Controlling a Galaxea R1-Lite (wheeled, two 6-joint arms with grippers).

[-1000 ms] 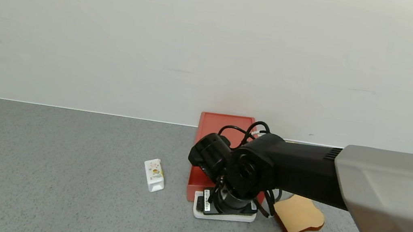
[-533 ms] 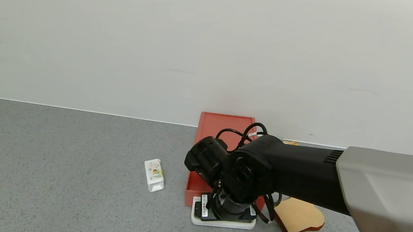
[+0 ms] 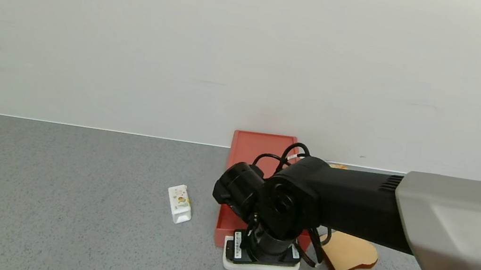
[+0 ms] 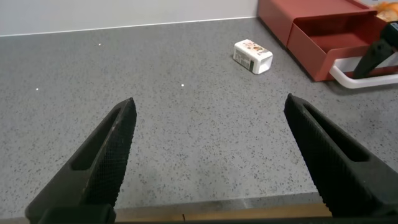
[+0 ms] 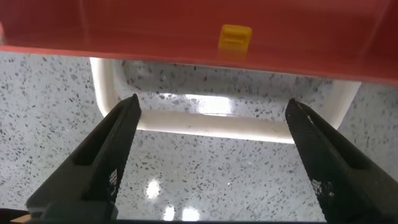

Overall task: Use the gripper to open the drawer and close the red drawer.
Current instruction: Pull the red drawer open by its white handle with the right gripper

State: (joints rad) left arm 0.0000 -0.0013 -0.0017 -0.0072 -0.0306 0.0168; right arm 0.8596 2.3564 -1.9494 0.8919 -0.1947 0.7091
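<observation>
Your view, left to right, placed against drawer. Left gripper (image 4: pixel 208 155): well left of drawer, raised well over grey counter (image 3: pixel 44 201), fingers spread wide, nothing between them. Small white carton (image 3: pixel 179 203): lying on counter just left of drawer. Drawer (image 3: pixel 257 149): red, pulled out from housing toward you, back against wall. White loop handle (image 3: pixel 260 266): on drawer front. Right gripper (image 5: pixel 211 158): pointing down over handle, fingers wide apart, straddling handle bar without closing on it. Toast slice (image 3: pixel 349 253): just right of drawer front.
</observation>
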